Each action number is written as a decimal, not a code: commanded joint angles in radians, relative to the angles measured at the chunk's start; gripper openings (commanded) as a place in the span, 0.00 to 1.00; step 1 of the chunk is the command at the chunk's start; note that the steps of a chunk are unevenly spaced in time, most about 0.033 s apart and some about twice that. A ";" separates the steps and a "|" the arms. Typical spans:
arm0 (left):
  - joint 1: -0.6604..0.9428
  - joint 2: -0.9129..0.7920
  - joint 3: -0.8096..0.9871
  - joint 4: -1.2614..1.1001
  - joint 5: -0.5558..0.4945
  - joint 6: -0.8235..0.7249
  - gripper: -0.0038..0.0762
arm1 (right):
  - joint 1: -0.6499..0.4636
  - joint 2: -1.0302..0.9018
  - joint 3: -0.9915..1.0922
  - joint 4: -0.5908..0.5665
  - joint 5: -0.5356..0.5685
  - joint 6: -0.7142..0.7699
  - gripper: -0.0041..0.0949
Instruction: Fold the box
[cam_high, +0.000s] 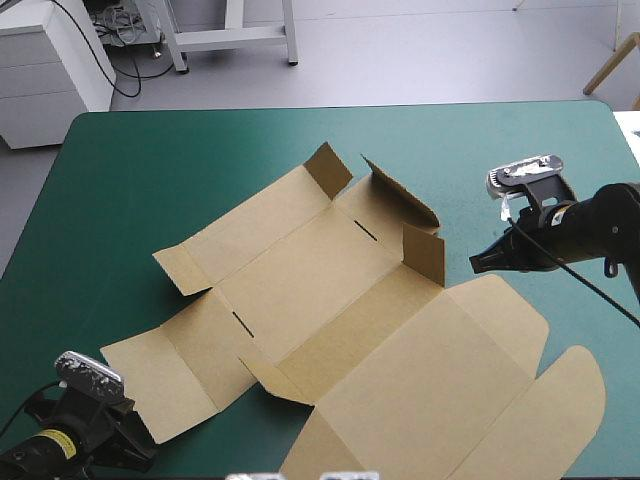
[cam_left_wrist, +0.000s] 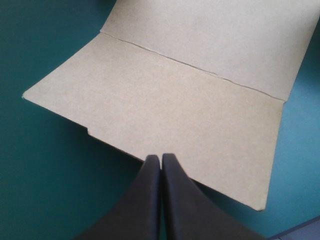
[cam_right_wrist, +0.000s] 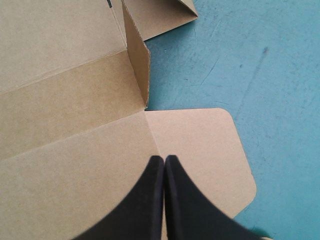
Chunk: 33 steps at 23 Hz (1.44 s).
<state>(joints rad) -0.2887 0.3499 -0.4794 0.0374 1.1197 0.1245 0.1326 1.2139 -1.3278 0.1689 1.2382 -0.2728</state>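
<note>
High view: the box (cam_high: 330, 300) lies spread on the table (cam_high: 120, 180), between both tools. Only a few small flaps (cam_high: 424, 252) stand up. No wall is raised or tucked, so we judge the folding barely begun.

Left wrist view: the left tool (cam_left_wrist: 161, 159) is closed and empty. A flat panel (cam_left_wrist: 165, 100) lies just ahead of its tips.

Right wrist view: the right tool (cam_right_wrist: 164, 160) is closed and empty, its tips over the flat box. One raised flap stands ahead.
</note>
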 joint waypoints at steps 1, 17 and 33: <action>-0.001 0.015 -0.021 -0.002 -0.045 -0.003 0.04 | -0.006 -0.020 -0.022 0.014 -0.042 -0.020 0.02; -0.001 0.015 -0.021 -0.002 -0.047 -0.003 0.04 | -0.006 -0.020 -0.019 0.033 -0.072 0.033 0.70; -0.001 0.015 -0.021 -0.002 -0.045 -0.003 0.04 | 0.026 0.209 -0.129 0.213 -0.145 -0.257 0.69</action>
<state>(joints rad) -0.2887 0.3499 -0.4794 0.0373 1.1197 0.1245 0.1394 1.3986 -1.3921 0.3500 1.1346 -0.4819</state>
